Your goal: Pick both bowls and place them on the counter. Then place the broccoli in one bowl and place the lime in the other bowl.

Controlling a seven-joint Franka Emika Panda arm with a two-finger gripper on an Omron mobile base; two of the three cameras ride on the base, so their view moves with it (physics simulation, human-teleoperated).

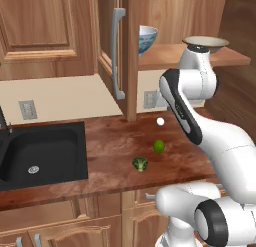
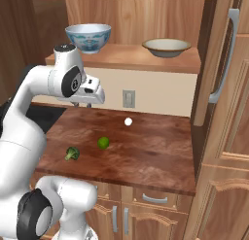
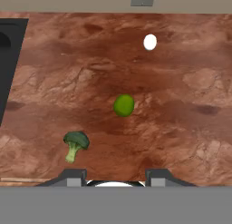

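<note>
The white bowl with the blue pattern [image 1: 146,38] [image 2: 88,36] and the shallow beige bowl [image 1: 206,42] [image 2: 166,46] both stand on the cabinet shelf above the counter [image 2: 151,154]. On the counter lie the lime [image 1: 159,145] [image 2: 103,143] [image 3: 123,105] and, nearer the front edge, the broccoli [image 1: 140,163] [image 2: 72,153] [image 3: 75,143]. My gripper [image 2: 81,106] [image 3: 115,177] hangs well above the counter, pointing down, below the shelf's left end. Its fingers are open, with nothing between them.
A small white ball [image 1: 160,121] [image 2: 128,121] [image 3: 150,41] rests on the counter behind the lime. A black sink [image 1: 40,151] is set into the counter on the left. The open cabinet door [image 1: 117,51] [image 2: 219,64] juts out beside the shelf.
</note>
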